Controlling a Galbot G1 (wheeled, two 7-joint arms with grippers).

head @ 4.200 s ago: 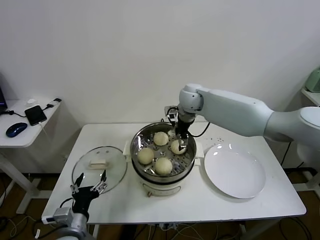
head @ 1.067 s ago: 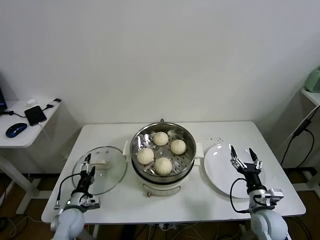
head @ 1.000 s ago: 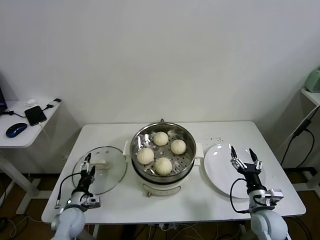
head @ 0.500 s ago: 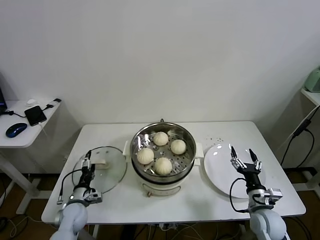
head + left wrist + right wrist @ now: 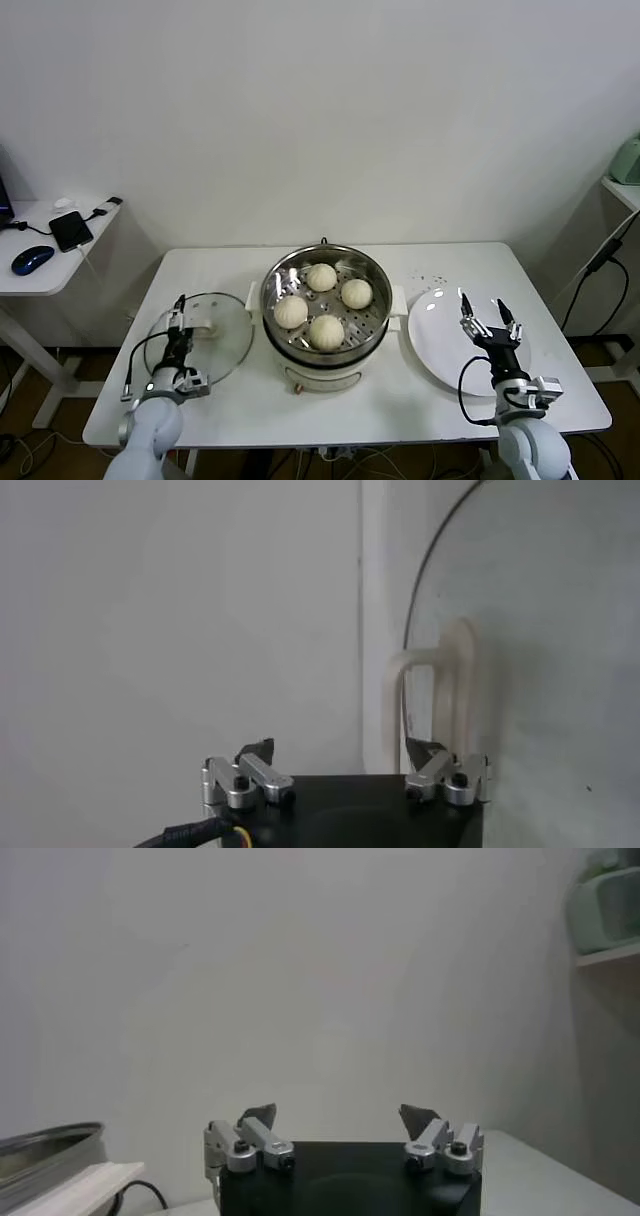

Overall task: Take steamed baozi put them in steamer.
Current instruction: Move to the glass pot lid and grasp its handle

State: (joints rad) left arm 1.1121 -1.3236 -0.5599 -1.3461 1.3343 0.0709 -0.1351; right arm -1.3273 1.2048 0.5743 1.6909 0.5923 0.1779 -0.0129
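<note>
**A:** Start nearest the robot and take the steamer (image 5: 325, 318) as the landmark; where are the arms?

**B:** The left gripper (image 5: 177, 322) stands upright at the near edge of the table (image 5: 420, 410), off to the steamer's left, its tips over the left part of the glass lid (image 5: 200, 338); the left wrist view shows its fingers (image 5: 258, 752) spread wide with nothing between them, and the lid's cream handle (image 5: 432, 695) just past them; the right gripper (image 5: 487, 318) stands to the steamer's right, over the near part of the white plate (image 5: 468, 340), its fingers (image 5: 262, 1114) also wide apart and empty.

**A:** And the steamed baozi (image 5: 325, 331)?

**B:** All four sit inside the steamer on its perforated tray, close together but apart; one nearest the robot, one to its left, one to the right, one at the back; no gripper touches them.

**A:** Farther off?

**B:** To the steamer's far left, on a side desk (image 5: 45, 268), lie a phone (image 5: 71, 230) and a blue mouse (image 5: 33, 258); behind everything, a plain white wall (image 5: 300, 110).
</note>
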